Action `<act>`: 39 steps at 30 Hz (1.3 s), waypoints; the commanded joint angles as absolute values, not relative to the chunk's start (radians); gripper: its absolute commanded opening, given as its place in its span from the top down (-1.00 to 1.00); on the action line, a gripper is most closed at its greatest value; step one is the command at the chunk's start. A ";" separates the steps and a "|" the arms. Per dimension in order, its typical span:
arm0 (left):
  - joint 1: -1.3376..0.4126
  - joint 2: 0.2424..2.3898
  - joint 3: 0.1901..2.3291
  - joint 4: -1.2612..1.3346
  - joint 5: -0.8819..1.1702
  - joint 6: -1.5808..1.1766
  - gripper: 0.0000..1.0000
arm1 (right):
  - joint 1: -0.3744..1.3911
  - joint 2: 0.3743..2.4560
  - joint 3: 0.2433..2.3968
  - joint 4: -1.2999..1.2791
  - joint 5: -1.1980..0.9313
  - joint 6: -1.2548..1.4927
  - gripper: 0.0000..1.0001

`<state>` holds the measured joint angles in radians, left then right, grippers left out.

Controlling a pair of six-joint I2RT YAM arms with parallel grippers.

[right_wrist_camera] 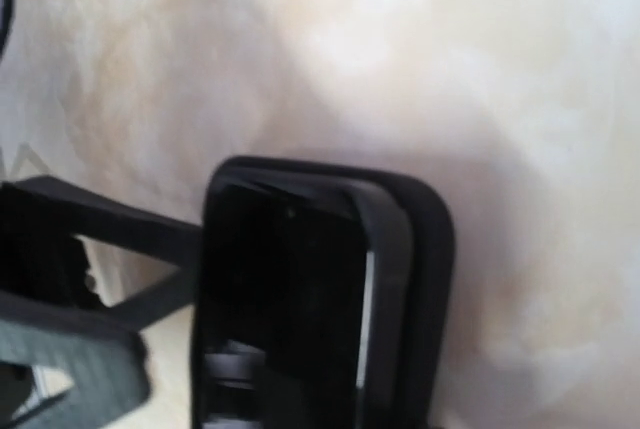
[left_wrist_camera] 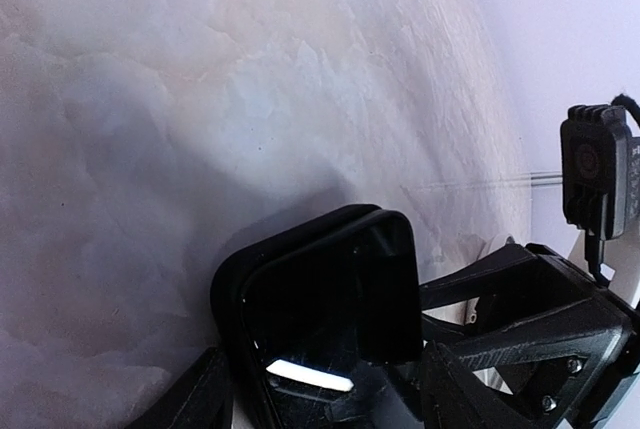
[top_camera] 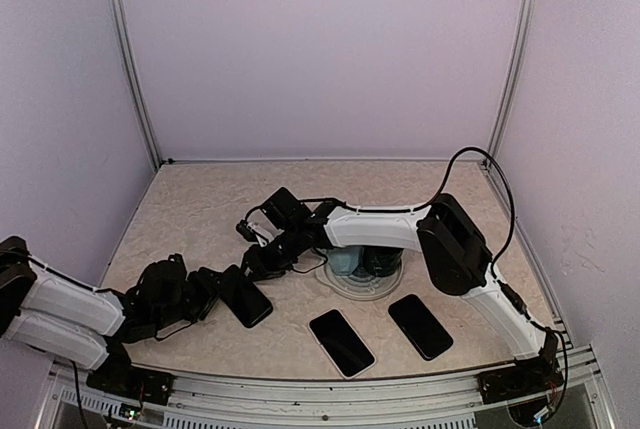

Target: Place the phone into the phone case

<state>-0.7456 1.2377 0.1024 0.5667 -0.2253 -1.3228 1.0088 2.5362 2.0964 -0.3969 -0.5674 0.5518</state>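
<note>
two spare phones (top_camera: pixel 342 342) and a round dish (top_camera: pixel 350 285) lie on the bench (top_camera: pixel 200 209). left pincer (top_camera: pixel 222 294) clamps the case (right_wrist_camera: pixel 433 249), phone (right_wrist_camera: pixel 285 299) half seated in it. right pincer (top_camera: pixel 258 263) is at its far end; i cannot tell its grip.

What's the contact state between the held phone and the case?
Touching. The right wrist view shows the phone lying offset on the case, not fully seated, with the case sticking out past its side and corner.
</note>
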 commanded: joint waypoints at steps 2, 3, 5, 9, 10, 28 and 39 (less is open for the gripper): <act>-0.768 1.326 0.104 0.507 -0.070 -1.354 -0.28 | 1.050 2.416 2.046 -0.217 -0.632 0.563 0.24; -0.768 1.340 0.109 0.514 -0.067 -1.354 -0.28 | 1.051 2.410 2.027 -0.212 -0.632 0.566 0.24; -0.769 1.373 0.116 0.527 -0.064 -1.356 -0.27 | 1.052 2.406 1.994 -0.210 -0.635 0.580 0.24; -0.770 1.411 0.118 0.542 -0.061 -1.358 -0.21 | 1.057 2.406 1.947 -0.192 -0.656 0.601 0.25; -0.770 1.415 0.117 0.544 -0.063 -1.362 -0.20 | 1.062 2.411 1.951 -0.192 -0.662 0.599 0.25; -0.769 1.364 0.037 0.695 -0.106 -1.375 -0.19 | 1.097 2.401 1.943 -0.193 -0.649 0.597 0.25; -0.798 1.393 0.012 0.698 -0.145 -1.465 -0.07 | 1.141 2.334 1.802 -0.170 -0.556 0.645 0.26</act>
